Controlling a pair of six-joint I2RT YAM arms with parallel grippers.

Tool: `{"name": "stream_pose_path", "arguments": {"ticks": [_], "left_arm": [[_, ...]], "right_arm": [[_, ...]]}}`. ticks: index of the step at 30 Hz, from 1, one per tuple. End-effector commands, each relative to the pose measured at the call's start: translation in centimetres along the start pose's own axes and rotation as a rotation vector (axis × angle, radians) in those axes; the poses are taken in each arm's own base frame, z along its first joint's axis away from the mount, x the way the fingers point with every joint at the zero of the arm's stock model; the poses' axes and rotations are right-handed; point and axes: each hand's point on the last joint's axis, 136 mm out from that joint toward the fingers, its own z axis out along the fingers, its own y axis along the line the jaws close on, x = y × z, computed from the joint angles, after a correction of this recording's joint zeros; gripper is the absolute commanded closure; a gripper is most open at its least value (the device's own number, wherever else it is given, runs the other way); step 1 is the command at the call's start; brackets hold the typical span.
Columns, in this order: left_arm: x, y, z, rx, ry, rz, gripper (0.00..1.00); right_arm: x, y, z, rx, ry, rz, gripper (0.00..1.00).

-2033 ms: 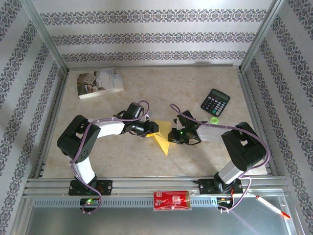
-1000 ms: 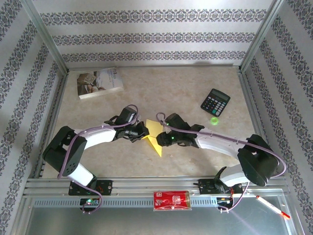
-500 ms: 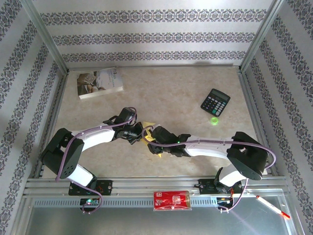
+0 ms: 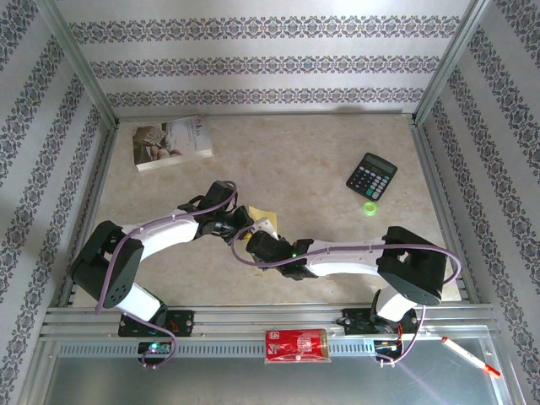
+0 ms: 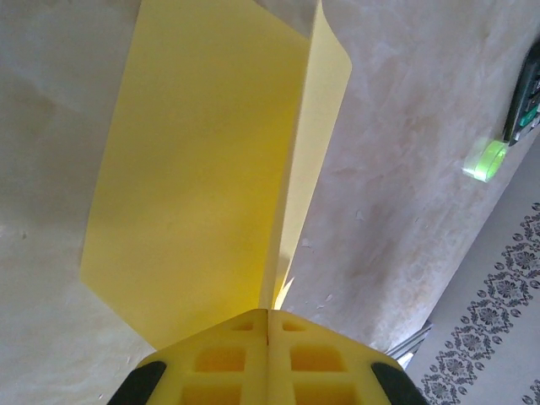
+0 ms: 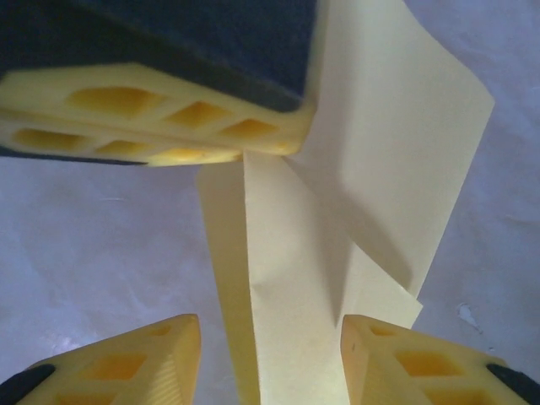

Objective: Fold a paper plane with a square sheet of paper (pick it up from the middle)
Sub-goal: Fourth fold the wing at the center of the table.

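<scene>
The yellow sheet of paper (image 5: 211,152) is folded along a centre crease, and its flaps stand up off the table. My left gripper (image 5: 267,314) is shut on the crease at one end. In the top view that left gripper (image 4: 240,229) sits mid-table, and a corner of the paper (image 4: 260,214) shows beside it. My right gripper (image 4: 256,240) is right next to it, partly over the paper. In the right wrist view my right gripper (image 6: 270,359) is open, a folded strip of the paper (image 6: 287,321) lies between its fingers, and the left gripper's fingers (image 6: 169,110) are just ahead.
A white printed book (image 4: 171,141) lies at the back left. A black calculator (image 4: 371,175) and a small green object (image 4: 369,207) sit at the right. A red packet (image 4: 295,345) and a pen (image 4: 470,355) rest on the near rail.
My right gripper has swept left across the paper to meet the left gripper, and now covers most of it. The left gripper has closed on the paper and moved a little.
</scene>
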Motion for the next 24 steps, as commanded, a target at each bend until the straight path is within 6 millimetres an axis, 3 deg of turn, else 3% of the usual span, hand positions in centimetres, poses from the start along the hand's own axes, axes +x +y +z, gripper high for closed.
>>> {"name": "stream_pose_path", "arguments": {"ticks": [1,24], "left_arm": [[0.21,0.37,-0.24,-0.031,0.017,-0.047,1.0],[0.44,0.65,0.09,-0.034,0.036,-0.034,1.0]], "right_arm": [[-0.32,-0.79,0.25,0.079,-0.011,-0.016,0.54],[0.28,-1.47,1.17,0.136,0.018,-0.024,0.7]]}}
